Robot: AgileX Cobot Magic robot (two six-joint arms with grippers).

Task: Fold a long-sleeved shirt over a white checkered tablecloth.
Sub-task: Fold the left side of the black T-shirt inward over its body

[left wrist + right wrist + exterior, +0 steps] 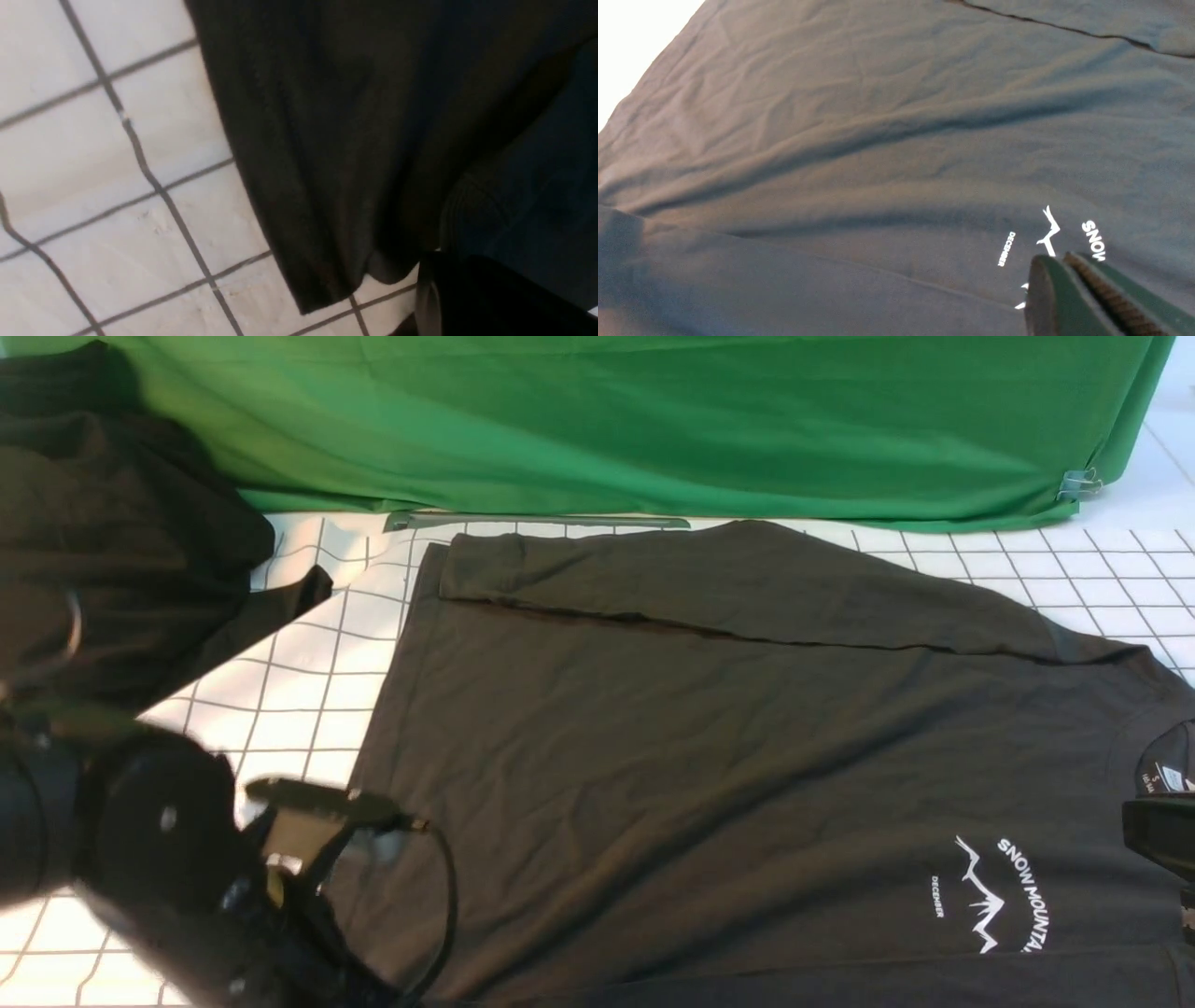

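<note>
The long-sleeved shirt (700,728) lies flat on the white checkered tablecloth (299,672), its far sleeve folded across the body and its white mountain print (999,896) at the near right. My left arm (159,840) hangs over the shirt's near left hem. In the left wrist view the left gripper (467,298) is a dark shut mass beside the hem corner (327,289) and a ribbed cuff (467,210); it has the shirt's cloth pinched between its fingers. My right gripper (1059,259) hovers shut and empty over the print (1092,238), near the collar (1167,756).
A green cloth (653,420) drapes across the back, held by a metal clip (1078,483). A blacker heap of cloth (103,541) sits at the far left, spilling onto the tablecloth. Bare checkered cloth (117,186) lies left of the shirt and at the far right.
</note>
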